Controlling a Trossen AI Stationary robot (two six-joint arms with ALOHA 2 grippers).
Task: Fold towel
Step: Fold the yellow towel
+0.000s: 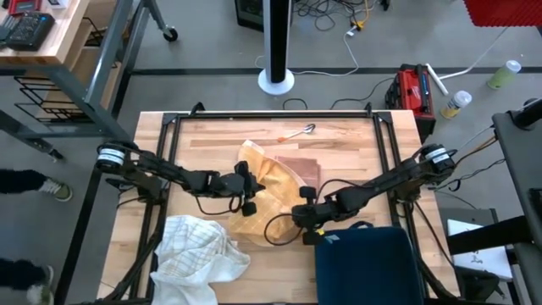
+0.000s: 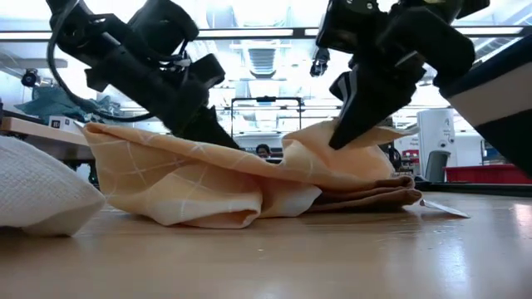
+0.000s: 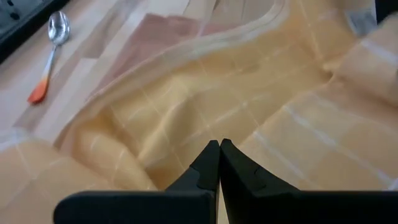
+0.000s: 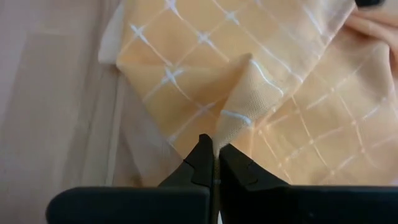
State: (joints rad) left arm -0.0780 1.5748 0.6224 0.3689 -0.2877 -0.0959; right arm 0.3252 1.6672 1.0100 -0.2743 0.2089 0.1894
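Currently only the right gripper is pinching the orange checked towel (image 1: 271,191), which is lying crumpled at the middle of the wooden table (image 1: 339,144). The left gripper (image 3: 219,149) is empty with fingers pressed together, and the right gripper (image 4: 214,151) is clamping a raised ridge of cloth.

Two arms, dark matte black throughout, built of slim tubular links with chunkier blocky joints. Shoulder joints each carry a round pale ring with a dark centre. Black cables loop loosely beside the wrists of both arms. Left gripper (image 3: 219,149) and right gripper (image 4: 215,144): black angular fingers, stepped inner edges, tapering to pointed tips, mounted on a broad flat black bar
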